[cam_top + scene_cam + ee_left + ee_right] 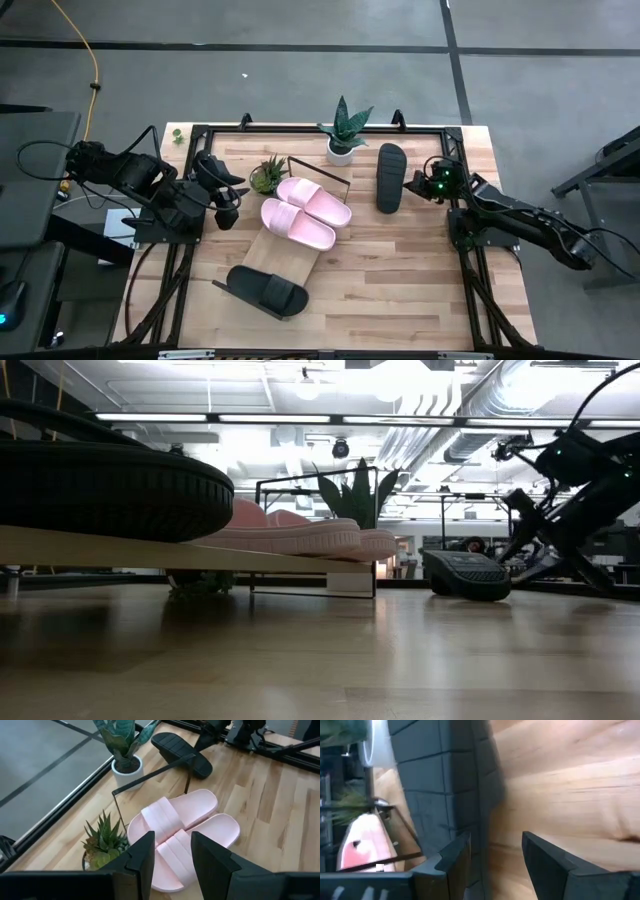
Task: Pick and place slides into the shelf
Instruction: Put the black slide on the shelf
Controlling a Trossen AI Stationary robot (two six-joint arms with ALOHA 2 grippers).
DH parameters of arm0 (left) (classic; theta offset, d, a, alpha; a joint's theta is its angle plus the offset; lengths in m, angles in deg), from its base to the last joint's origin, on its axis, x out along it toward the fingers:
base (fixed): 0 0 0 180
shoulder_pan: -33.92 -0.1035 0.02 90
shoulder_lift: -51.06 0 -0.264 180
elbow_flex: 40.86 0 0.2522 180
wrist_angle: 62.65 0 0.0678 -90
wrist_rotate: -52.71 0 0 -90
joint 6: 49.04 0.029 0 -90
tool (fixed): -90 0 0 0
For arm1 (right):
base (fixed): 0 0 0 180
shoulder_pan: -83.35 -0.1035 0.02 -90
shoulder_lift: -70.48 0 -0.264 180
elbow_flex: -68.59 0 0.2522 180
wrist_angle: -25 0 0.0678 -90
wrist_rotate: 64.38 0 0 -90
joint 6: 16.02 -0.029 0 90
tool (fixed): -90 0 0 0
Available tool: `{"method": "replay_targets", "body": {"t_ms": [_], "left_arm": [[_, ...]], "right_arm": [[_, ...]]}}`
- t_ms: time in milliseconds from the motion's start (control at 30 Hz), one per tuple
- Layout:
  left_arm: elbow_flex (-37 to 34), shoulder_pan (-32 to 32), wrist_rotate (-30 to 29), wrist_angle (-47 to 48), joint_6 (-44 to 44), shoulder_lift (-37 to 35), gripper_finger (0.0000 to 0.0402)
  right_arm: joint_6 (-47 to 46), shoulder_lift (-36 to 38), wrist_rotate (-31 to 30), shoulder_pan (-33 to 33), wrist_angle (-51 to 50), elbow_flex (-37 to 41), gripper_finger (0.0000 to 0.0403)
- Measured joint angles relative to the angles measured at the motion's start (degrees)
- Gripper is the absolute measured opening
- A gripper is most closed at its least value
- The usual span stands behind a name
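Two pale pink slides (302, 212) lie side by side on the shelf, a light-wood board (283, 255) running slantwise across the table. One black slide (266, 290) rests on the board's near end. A second black slide (390, 177) lies on the tabletop at the far right, grooved sole up. My right gripper (412, 183) is open at that slide's right edge; in its wrist view one finger (457, 857) stands over the sole (445, 795) and the other over bare wood. My left gripper (232, 200) hangs open above the table's left side, pointed at the pink slides (180, 827).
A snake plant in a white pot (342, 135) stands at the far edge and a small succulent (268, 175) beside the shelf's far end. The shelf's thin dark frame (322, 173) rises behind the pink slides. Bare wood lies at the near right (400, 290).
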Motion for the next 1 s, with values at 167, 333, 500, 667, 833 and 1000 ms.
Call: {"method": "replay_targets", "body": {"t_ms": [167, 333, 500, 667, 833, 1000], "left_arm": [[0.0, 0.0, 0.0, -0.1, -0.2, 0.0, 0.0115], [0.0, 0.0, -0.1, -0.1, -1.7, 0.0, 0.0115], [0.0, 0.0, -0.1, -0.1, -1.7, 0.0, 0.0115], [0.0, 0.0, -0.2, -0.1, -1.7, 0.0, 0.0115], [0.0, 0.0, -0.3, -0.1, -1.7, 0.0, 0.0115], [0.0, 0.0, -0.3, -0.1, -1.7, 0.0, 0.0115]], "right_arm": [[1.2, -0.3, 0.3, 0.0, 2.7, 0.0, 0.017], [1.8, -0.4, 0.4, 0.0, 2.9, 0.0, 0.017], [1.3, -0.4, 0.3, 0.0, 4.6, 0.0, 0.017], [0.9, -0.4, 0.3, 0.0, 4.6, 0.0, 0.017], [-1.7, -0.4, 0.5, 0.0, 7.9, 0.0, 0.017], [-4.3, -0.4, -0.6, 0.0, 4.9, 0.0, 0.017]]}}
